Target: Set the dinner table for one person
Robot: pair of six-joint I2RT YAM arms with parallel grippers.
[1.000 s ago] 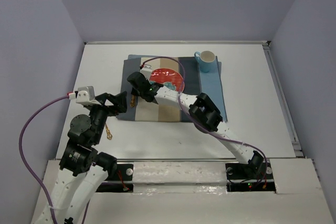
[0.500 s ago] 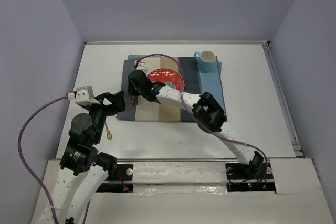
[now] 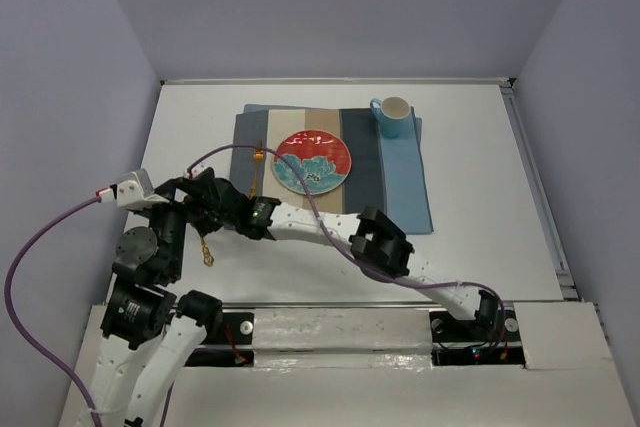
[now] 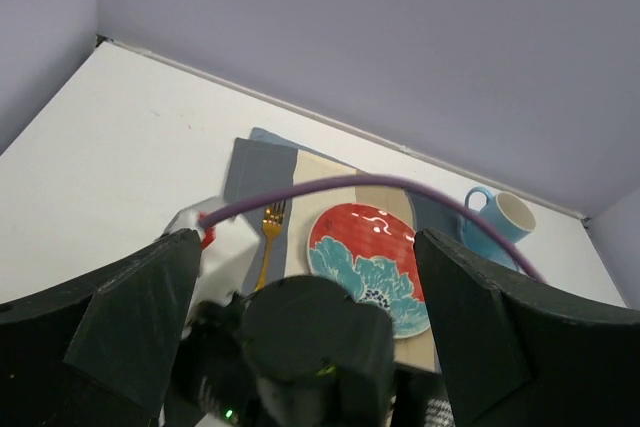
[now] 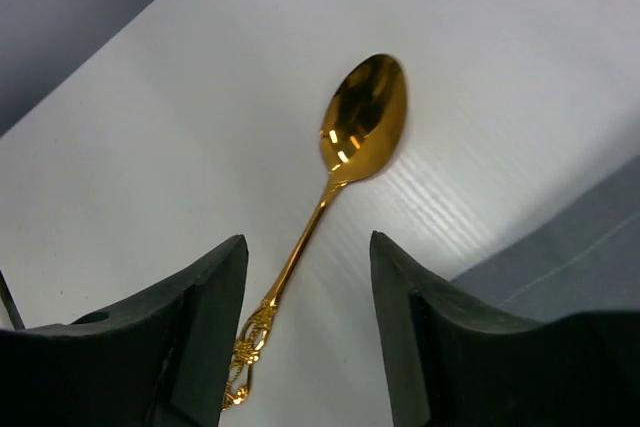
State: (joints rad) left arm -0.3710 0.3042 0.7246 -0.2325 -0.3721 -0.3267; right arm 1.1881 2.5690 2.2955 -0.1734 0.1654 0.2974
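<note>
The counter (image 3: 480,187) filled the floor of the walled space, white and flat, and carried everything else. A striped mat (image 3: 395,182) lay toward its far middle. A red and teal plate (image 3: 312,161) sat on the mat, with a gold fork (image 3: 258,169) just to its left and a blue mug (image 3: 393,117) upright on the far right corner. A gold spoon (image 5: 362,117) lay on bare counter off the mat's near left corner, bowl up.

The right arm (image 3: 380,242) stretched across to the left side. In its wrist view the right hand (image 5: 307,242) was partly open and held nothing. The spoon's handle ran down between the two fingers (image 5: 200,327) without touching either. How high the hand stood above the spoon could not be told.

The left hand (image 4: 305,247) was spread wide and also held nothing. It pointed toward the mat, and the right arm's dark wrist sat low between its fingers (image 4: 130,317), with a purple cable (image 4: 330,185) arching over. From above, the two hands seemed to overlap near the mat's near left corner, hard to separate.
</note>
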